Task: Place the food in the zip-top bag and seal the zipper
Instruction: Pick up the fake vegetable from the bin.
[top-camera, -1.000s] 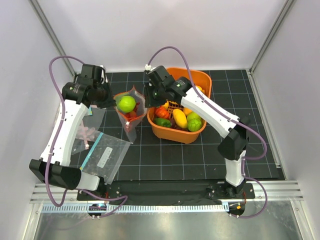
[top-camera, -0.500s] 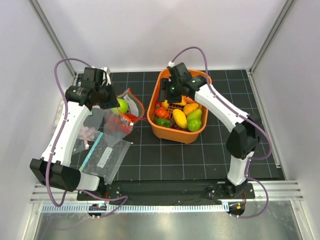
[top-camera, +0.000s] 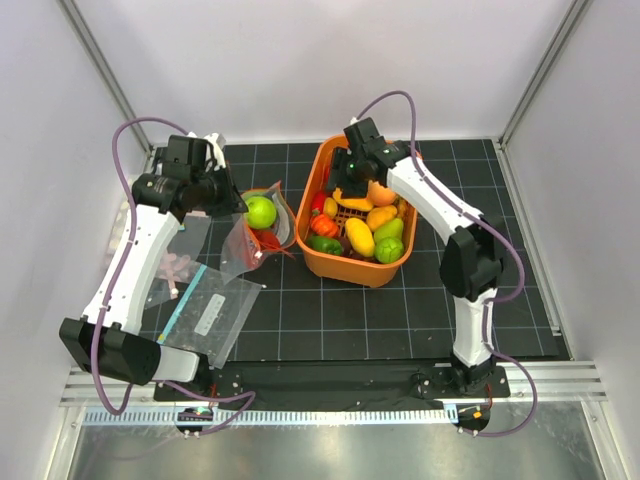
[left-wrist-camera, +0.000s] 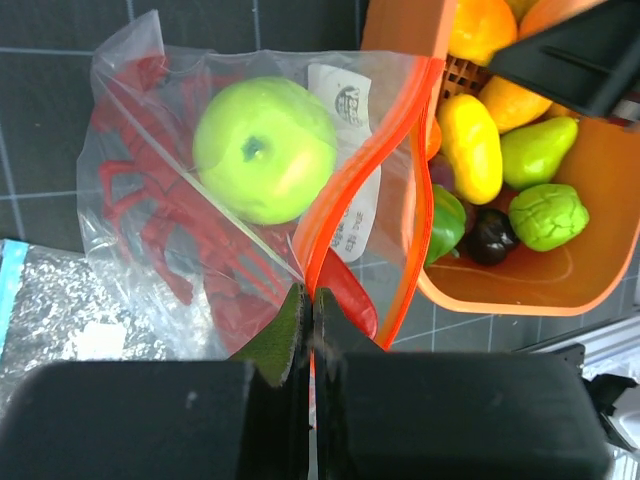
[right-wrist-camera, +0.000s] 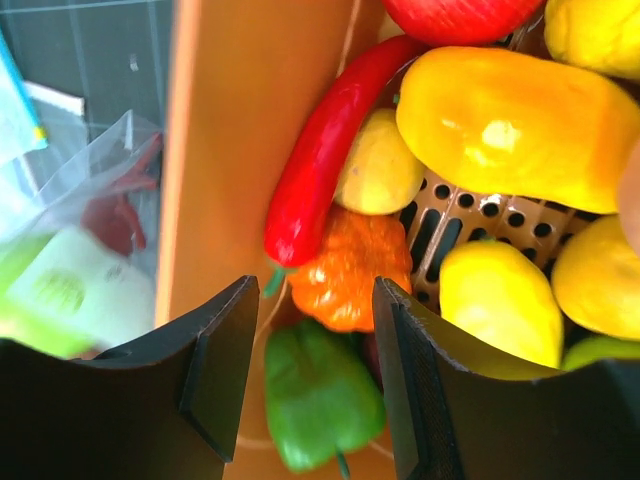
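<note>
The clear zip-top bag (top-camera: 256, 236) (left-wrist-camera: 140, 90) stands left of the orange basket. The light-green fruit (top-camera: 261, 211) (left-wrist-camera: 265, 150) and the red lobster (top-camera: 264, 241) (left-wrist-camera: 170, 240) lie inside it. Its red-orange zipper (left-wrist-camera: 345, 200) gapes open along the mouth. My left gripper (top-camera: 234, 205) (left-wrist-camera: 311, 295) is shut on the zipper strip at the bag's near edge. My right gripper (top-camera: 346, 190) (right-wrist-camera: 315, 290) is open and empty, hovering over the basket's toy produce, apart from the bag.
The orange basket (top-camera: 345, 266) (right-wrist-camera: 250, 150) holds several yellow, orange, red and dark-green toy vegetables. A flat clear bag with a teal strip (top-camera: 205, 315) lies near the left front. Another clear bag (top-camera: 178, 262) lies beside the left arm.
My right gripper has left the bag and moved right and back, over the basket. The bag, held by my left gripper, shifted slightly right with the green fruit inside.
</note>
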